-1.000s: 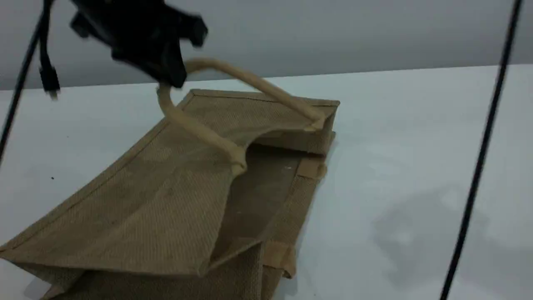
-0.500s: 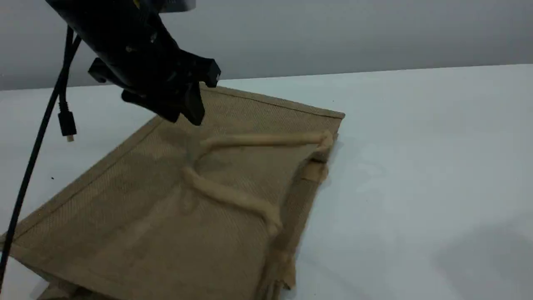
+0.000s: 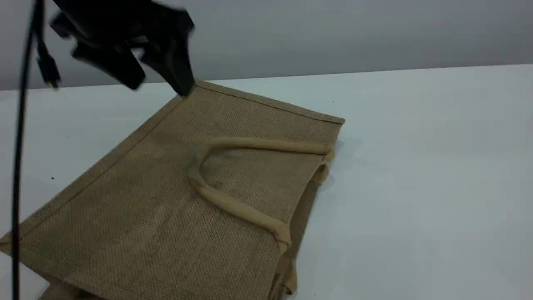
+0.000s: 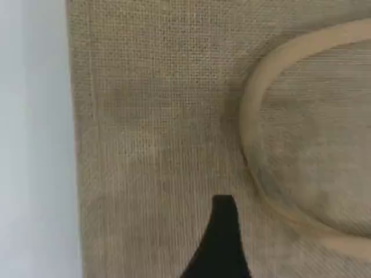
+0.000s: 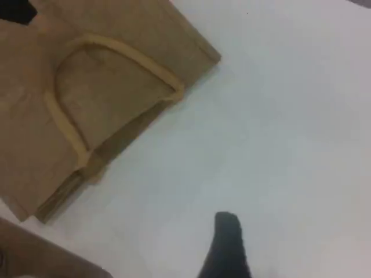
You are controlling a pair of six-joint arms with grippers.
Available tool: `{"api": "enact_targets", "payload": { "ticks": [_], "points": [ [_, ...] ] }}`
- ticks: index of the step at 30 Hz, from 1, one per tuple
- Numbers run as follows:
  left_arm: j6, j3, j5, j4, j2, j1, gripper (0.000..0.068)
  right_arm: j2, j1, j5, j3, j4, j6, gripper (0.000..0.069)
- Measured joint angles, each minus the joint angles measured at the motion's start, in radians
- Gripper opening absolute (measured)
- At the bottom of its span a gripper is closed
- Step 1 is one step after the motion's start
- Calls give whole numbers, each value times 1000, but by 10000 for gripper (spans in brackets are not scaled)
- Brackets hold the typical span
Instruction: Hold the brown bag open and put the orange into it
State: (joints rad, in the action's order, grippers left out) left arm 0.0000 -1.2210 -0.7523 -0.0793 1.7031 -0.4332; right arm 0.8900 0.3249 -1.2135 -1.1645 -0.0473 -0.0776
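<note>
The brown bag [image 3: 166, 200] lies flat on the white table, its mouth toward the right and closed. One beige handle [image 3: 233, 204] rests in a loop on its upper face. My left gripper [image 3: 160, 87] hovers open above the bag's far left corner, holding nothing. The left wrist view shows one dark fingertip [image 4: 223, 237] over the weave [image 4: 156, 145], with the handle [image 4: 255, 116] curving to its right. My right gripper's fingertip [image 5: 227, 243] hangs over bare table, well clear of the bag [image 5: 35, 116] and handle [image 5: 61, 121]; nothing is in it. The orange is out of view.
A black cable [image 3: 18, 166] with a loose plug [image 3: 49, 73] dangles at the scene's left edge. White table [image 3: 416, 166] stretches to the right of the bag. A brown surface [image 5: 40, 255] fills the bottom left corner of the right wrist view.
The left gripper let go of the handle and opened. The handle dropped onto the bag, and the lifted mouth collapsed flat. The black cable on the right left the view.
</note>
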Motion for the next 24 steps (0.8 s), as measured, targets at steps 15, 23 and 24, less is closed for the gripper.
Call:
{"api": "enact_targets", "payload": {
  "ticks": [15, 23, 24],
  "points": [
    [100, 5, -312, -167, -417, 0, 566, -463, 0, 129, 354, -63, 6, 494],
    [101, 96, -367, -190, -646, 0, 566, -723, 0, 160, 600, -79, 7, 494],
    [100, 111, -369, -190, -672, 0, 566, -746, 0, 160, 618, -79, 7, 494]
  ]
}}
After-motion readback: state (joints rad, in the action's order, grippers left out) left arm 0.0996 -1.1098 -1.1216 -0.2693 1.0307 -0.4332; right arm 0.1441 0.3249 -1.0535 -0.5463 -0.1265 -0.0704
